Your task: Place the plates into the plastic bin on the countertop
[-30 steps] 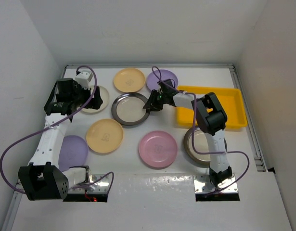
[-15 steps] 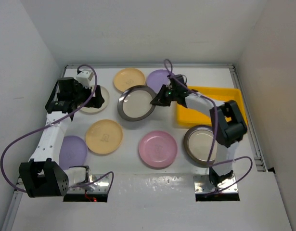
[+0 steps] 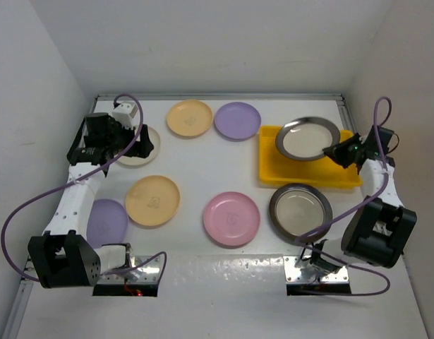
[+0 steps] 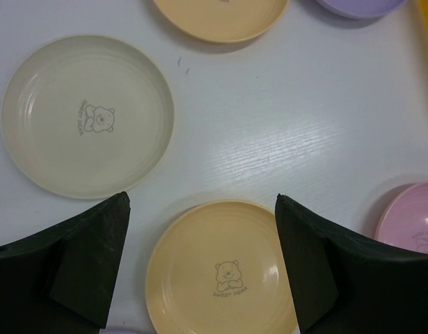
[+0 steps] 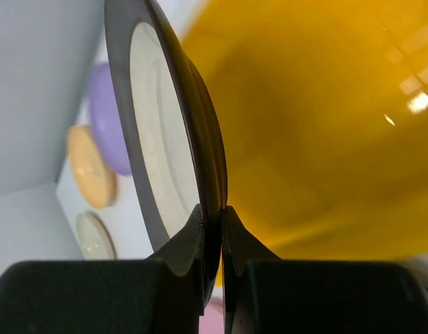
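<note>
Jaws on the right arm are clenched on the right rim of a dark-rimmed plate [image 3: 308, 138]; that plate is over the far middle part of the yellow bin [image 3: 345, 181]; whether it rests on the bin floor cannot be told. Bin stands at the far right of the desk [image 3: 202, 169].

Jaws on the left arm stand spread wide, grasping nothing; they hang over the far-left part of the desk; the wrist view shows a cream plate [image 4: 87, 115] beyond the left finger and a peach plate [image 4: 220, 271] lying between the two fingers.

Remaining plates lie flat on the desk:
- second dark-rimmed plate [image 3: 300, 212], just beside the bin's near wall;
- pink plate [image 3: 232, 218], left of it, apart;
- far peach plate [image 3: 189, 117] and far lavender plate [image 3: 237, 121], side by side at the far edge;
- near lavender plate [image 3: 107, 222], at the near left, partly hidden by the left arm.
</note>
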Action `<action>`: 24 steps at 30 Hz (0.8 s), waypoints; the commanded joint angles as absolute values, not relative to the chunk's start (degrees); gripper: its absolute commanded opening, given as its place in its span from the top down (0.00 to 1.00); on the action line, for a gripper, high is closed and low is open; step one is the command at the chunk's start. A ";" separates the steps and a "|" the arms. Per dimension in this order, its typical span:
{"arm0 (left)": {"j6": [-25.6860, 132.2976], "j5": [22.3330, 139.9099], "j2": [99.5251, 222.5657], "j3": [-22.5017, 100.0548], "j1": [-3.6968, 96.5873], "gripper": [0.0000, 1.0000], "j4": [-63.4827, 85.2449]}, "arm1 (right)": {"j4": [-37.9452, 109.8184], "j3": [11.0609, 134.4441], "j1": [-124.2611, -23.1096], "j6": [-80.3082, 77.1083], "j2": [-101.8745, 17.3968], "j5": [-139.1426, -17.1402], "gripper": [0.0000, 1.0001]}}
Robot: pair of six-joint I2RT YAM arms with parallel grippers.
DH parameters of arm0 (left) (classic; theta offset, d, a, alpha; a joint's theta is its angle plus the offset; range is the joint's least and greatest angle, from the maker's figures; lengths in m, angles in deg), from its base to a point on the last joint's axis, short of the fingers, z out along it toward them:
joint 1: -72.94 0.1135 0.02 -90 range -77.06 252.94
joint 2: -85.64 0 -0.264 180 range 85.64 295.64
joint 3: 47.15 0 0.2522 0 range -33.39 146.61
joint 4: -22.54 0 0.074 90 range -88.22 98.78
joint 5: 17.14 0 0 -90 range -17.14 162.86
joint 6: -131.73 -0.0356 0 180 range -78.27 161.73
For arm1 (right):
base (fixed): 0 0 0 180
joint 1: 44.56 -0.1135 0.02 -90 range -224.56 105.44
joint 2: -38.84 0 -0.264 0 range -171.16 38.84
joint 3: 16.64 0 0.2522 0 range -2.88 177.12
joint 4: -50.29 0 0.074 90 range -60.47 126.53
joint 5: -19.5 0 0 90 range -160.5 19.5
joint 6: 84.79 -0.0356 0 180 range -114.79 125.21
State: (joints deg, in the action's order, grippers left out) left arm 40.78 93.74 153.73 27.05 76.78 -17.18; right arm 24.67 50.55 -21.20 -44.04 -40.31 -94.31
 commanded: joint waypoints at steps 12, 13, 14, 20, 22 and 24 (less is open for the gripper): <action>39.97 94.92 153.58 27.69 76.90 0.15 -14.34 | 25.71 53.98 -14.94 -37.59 -52.46 -108.64 1.00; 39.97 94.92 153.58 27.69 76.90 0.15 -14.34 | 27.37 54.33 -14.94 -37.33 -52.91 -108.82 1.00; 39.97 94.92 153.58 27.69 76.90 0.15 -14.34 | 27.57 54.34 -14.94 -36.11 -53.96 -108.12 1.00; 39.97 94.92 153.58 27.69 76.90 0.15 -14.34 | 20.82 59.41 -15.20 -26.28 -57.75 -105.05 0.09; 39.97 95.44 153.58 27.08 76.90 0.15 -14.34 | 14.58 61.27 -15.55 -22.48 -56.36 -98.65 0.00; 39.97 95.45 153.06 27.08 76.37 0.15 -14.34 | 7.65 63.12 -15.55 -22.64 -52.50 -87.29 0.00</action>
State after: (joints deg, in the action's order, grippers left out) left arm 40.49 94.25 153.80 27.05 76.67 -16.30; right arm 14.75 58.37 -15.30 -27.34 -58.43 -98.38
